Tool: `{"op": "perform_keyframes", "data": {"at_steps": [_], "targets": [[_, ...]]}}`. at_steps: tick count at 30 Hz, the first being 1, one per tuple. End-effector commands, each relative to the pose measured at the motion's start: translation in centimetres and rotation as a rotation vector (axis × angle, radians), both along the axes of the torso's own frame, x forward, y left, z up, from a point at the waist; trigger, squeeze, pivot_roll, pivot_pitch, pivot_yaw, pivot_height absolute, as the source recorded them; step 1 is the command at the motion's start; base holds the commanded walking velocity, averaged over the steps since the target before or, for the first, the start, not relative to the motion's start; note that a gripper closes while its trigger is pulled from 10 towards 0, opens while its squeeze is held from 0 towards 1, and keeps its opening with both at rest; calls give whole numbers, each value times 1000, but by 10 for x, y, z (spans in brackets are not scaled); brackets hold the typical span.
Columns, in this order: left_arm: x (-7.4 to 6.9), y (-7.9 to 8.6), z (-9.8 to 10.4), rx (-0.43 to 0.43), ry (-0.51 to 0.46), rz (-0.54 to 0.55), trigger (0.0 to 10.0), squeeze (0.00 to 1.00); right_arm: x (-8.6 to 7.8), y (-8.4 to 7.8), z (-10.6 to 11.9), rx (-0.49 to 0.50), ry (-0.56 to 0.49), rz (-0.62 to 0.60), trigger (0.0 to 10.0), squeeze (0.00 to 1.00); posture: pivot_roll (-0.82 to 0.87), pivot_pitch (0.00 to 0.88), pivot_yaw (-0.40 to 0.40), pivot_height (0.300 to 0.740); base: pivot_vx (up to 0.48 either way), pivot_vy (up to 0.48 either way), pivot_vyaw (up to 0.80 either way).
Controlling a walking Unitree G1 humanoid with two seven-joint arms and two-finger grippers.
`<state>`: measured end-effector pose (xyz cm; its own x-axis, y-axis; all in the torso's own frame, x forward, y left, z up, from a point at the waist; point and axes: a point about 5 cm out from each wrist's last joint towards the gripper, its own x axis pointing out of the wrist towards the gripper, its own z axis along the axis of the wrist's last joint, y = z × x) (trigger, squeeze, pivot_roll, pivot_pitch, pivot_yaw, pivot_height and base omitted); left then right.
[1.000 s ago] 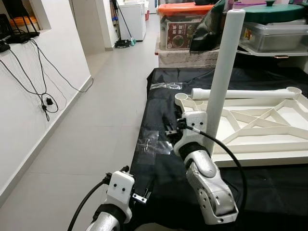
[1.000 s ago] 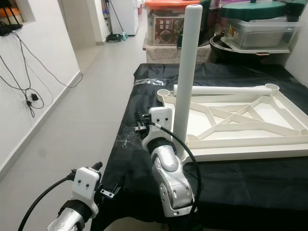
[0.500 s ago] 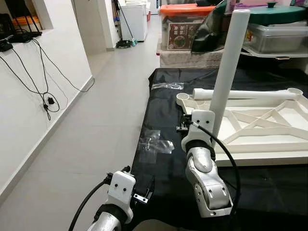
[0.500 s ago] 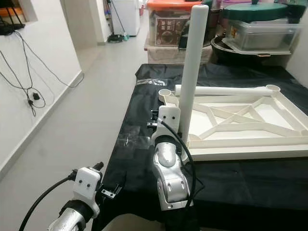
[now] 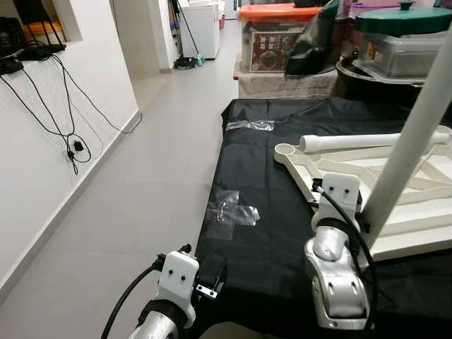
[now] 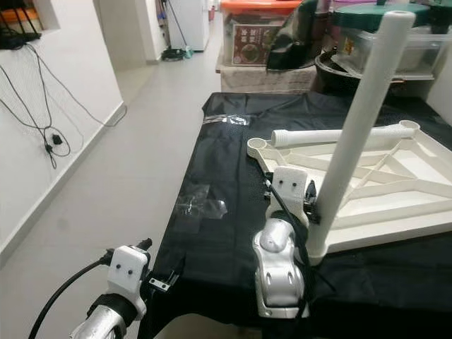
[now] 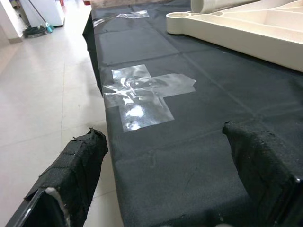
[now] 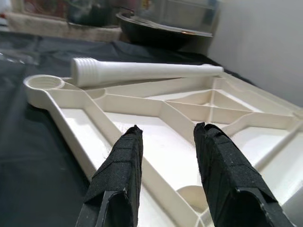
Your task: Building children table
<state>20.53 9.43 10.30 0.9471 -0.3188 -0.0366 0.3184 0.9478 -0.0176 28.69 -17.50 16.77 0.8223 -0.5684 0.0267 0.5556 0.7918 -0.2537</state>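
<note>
— Since the right arm's wrist housing blocks its fingers from the head camera, can you tell how the right gripper (image 8: 169, 132) stands?

— From its own wrist camera, yes: the two black fingers are parted a little with nothing between them, held over the near-left corner of the upturned white tabletop (image 6: 374, 235).

— And the upright leg (image 6: 360, 134)?

— It rises from that near-left corner, just beside the right wrist, and leans to the right. Its top is cut off in the left eye view. Whether its foot is seated in a socket I cannot tell, as the arm crowds that spot.

— What about the other leg?

— The second leg (image 6: 332, 135) lies flat across the tabletop's far edge, threaded end toward the far-left corner, close to the open ring socket (image 6: 257, 146). The tabletop's right side runs out of frame.

— And the left gripper (image 7: 165, 142)?

— It is spread wide and empty, low at the near-left edge of the black-covered table (image 6: 219, 169), well apart from the tabletop. Ahead of it, near the table's left edge, lies a clear plastic patch (image 7: 142, 94); tape or bag, I cannot say.

— Anything behind?

— Storage boxes (image 6: 258, 32) sit past the far edge, with their labels too small to read.
</note>
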Motion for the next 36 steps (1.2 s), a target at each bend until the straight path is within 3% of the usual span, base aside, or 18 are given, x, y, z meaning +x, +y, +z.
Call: {"op": "perform_keyframes", "data": {"at_steps": [1,2,3,4,6,11,13,15,19,22,24,26,28,29,30,32,36], "targets": [[0,2,-1,4,11,5,10000,0,-3,-23,-6,-46,51,-88,10000,0,-64,22,29,740,0,0,0],[0,2,-1,4,11,5,10000,0,-3,-23,-6,-46,51,-88,10000,0,-64,22,29,740,0,0,0],[0,2,-1,5,11,5,10000,0,-3,-40,-6,-79,71,-141,10000,0,-64,22,29,740,0,0,0],[0,2,-1,5,11,5,10000,0,-3,-40,-6,-79,71,-141,10000,0,-64,22,29,740,0,0,0],[0,2,-1,3,13,4,10000,0,-2,-60,-6,-120,88,-208,10000,0,-64,22,29,740,0,0,0],[-1,1,-1,1,16,3,10000,0,0,-84,-4,-191,126,-287,10000,0,-69,25,31,740,0,0,0],[-1,0,-1,0,16,2,10000,0,9,-71,-1,-156,96,-212,10000,0,-68,24,31,740,0,0,0],[-1,0,-1,0,16,2,10000,0,9,-71,-1,-156,96,-212,10000,0,-68,24,31,740,0,0,0],[-2,-1,-1,-1,18,2,10000,0,42,1,21,15,-64,315,10000,0,-51,19,19,740,0,0,0],[-3,-2,-1,-3,19,2,10000,0,53,17,29,46,-94,459,10000,0,-49,20,15,740,0,0,0],[-3,-2,-1,-3,19,2,10000,0,53,17,29,46,-94,459,10000,0,-49,20,15,740,0,0,0],[-4,-3,0,-4,19,2,10000,0,62,22,30,29,-84,503,10000,0,-47,23,10,740,0,0,0],[-7,-6,2,5,12,-5,10000,0,84,22,26,-24,-10,563,10000,0,-35,34,-3,740,0,0,0],[-7,-6,2,5,12,-5,10000,0,84,22,26,-24,-10,563,10000,0,-35,34,-3,740,0,0,0],[-10,-8,4,10,7,-9,10000,0,99,10,23,-32,49,539,10000,0,-31,45,-6,740,0,0,0],[-10,-8,4,10,7,-9,10000,0,99,10,23,-32,49,539,10000,0,-31,45,-6,740,0,0,0],[-16,-10,7,-2,6,-4,10000,0,110,-6,17,-93,169,505,10000,0,-25,76,-8,740,0,0,0]]}}
